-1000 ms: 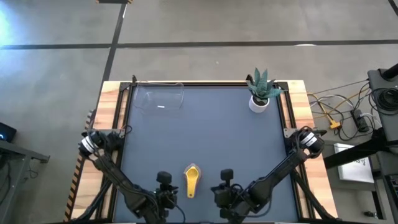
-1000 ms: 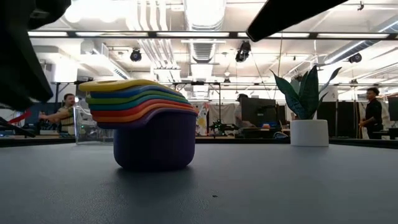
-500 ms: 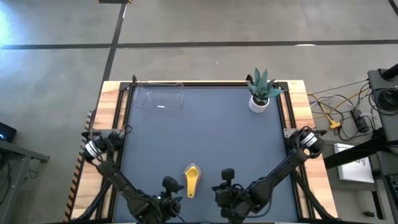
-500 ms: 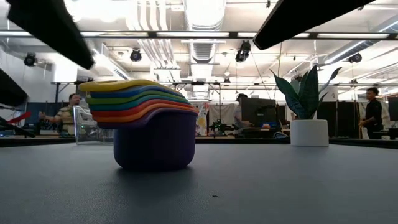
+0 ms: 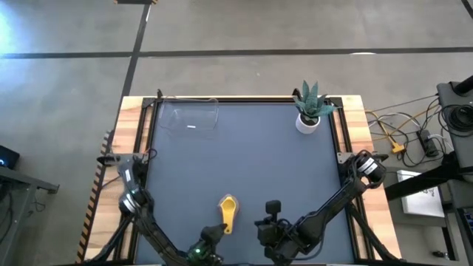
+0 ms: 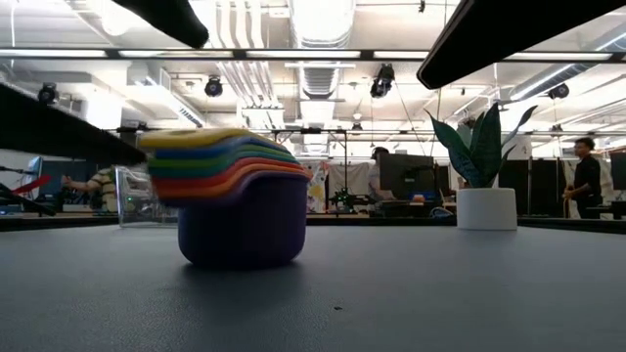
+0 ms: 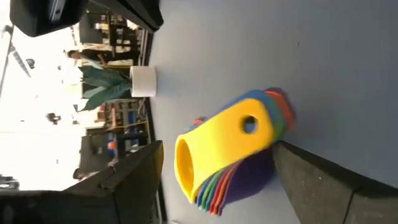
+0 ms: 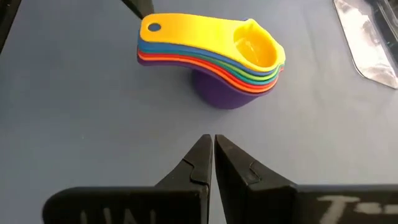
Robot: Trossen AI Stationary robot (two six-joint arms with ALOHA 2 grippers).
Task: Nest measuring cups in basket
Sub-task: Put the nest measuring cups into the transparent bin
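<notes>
The measuring cups [image 8: 214,53] stand nested in one stack near the table's near edge, yellow on top and the purple cup's base [image 6: 243,249] on the table. Their handles [image 7: 267,118] point toward the near edge. My left gripper [image 5: 210,235] is open just near-left of the stack, one finger [image 7: 134,177] on each side of the handle ends. My right gripper [image 8: 212,146] is shut, a short way right of the stack, and holds nothing. The clear basket [image 5: 189,117] stands at the far left, holding no cups. My left gripper's fingers flank the free ends of the stacked handles [image 7: 281,115], coming level from the near-left. One fingertip [image 7: 287,152] lies close to them. I cannot tell whether it touches them.
A white pot with a spiky green plant [image 5: 309,111] stands at the far right corner. Bare blue table top [image 5: 251,155] lies between the stack and the basket. People and desks show in the room beyond the far edge.
My left arm has swung round. Its gripper has gone toward the near edge and the right, in behind the stack's handles, and has turned. In the low view the upper cups' handle ends now show blurred and slightly shifted. The purple cup stays in place.
</notes>
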